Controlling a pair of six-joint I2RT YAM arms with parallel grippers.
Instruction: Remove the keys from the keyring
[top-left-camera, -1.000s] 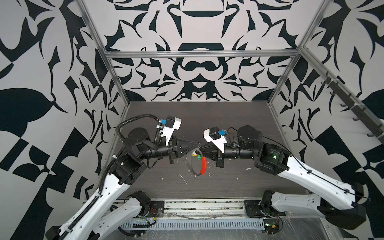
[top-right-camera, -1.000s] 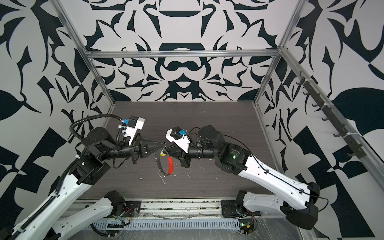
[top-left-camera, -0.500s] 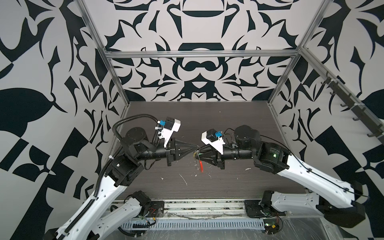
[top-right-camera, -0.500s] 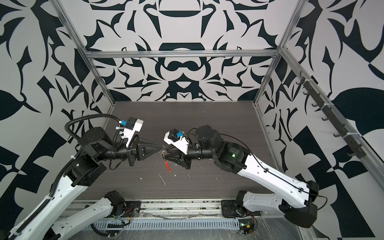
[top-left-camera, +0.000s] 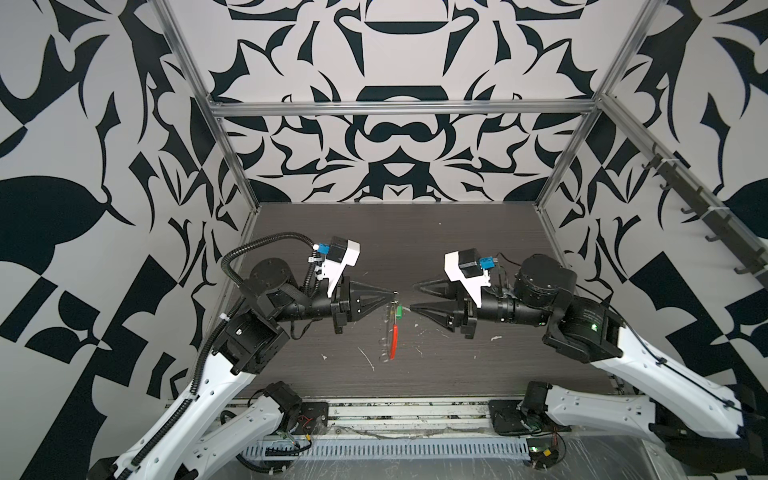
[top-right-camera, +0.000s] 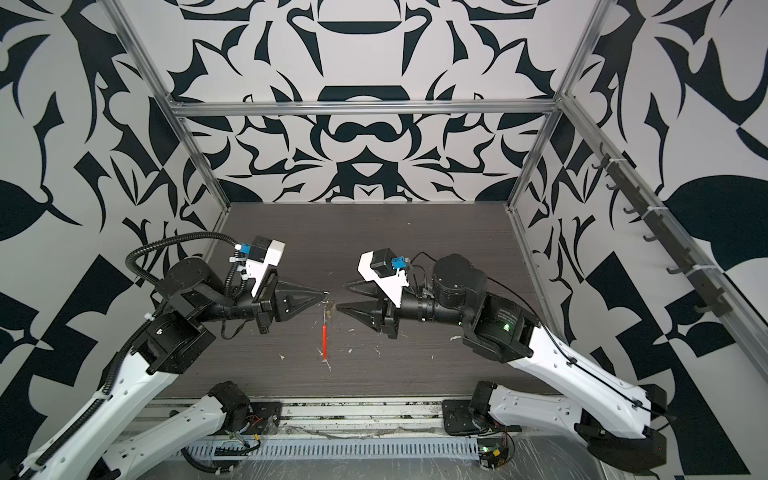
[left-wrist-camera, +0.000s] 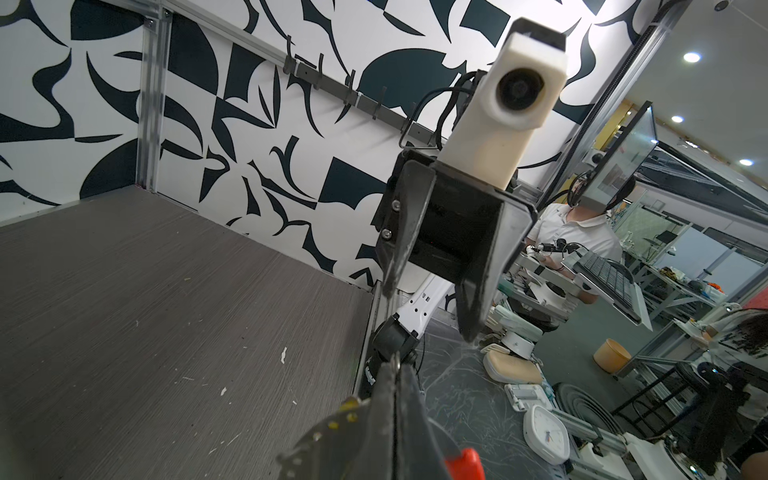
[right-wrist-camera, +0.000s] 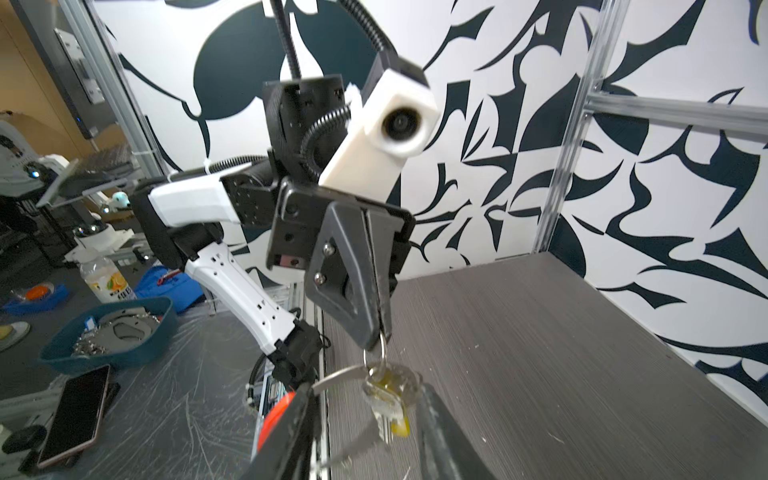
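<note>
Nearest you, low in the middle of both top views, white flecks (top-left-camera: 368, 358) lie scattered on the dark table (top-left-camera: 478, 374). Just above them the keyring (top-left-camera: 394, 340) hangs edge-on with its red sleeve at the low end. You cannot tell whether that end touches the table. Higher up the wire sit the keys (top-left-camera: 399, 311). The green one shows in a top view, and the right wrist view shows the yellow-tagged one dangling lowest in the bunch. Your left gripper (top-left-camera: 394, 294), just left of centre, is pressed together on the very top of the keyring and carries the whole bunch. Your right gripper (top-left-camera: 411, 297) faces it from the right, just beside the keys, with its fingers spread apart and gripping nothing. Behind both, the table runs back to the patterned wall (top-left-camera: 395, 158).
</note>
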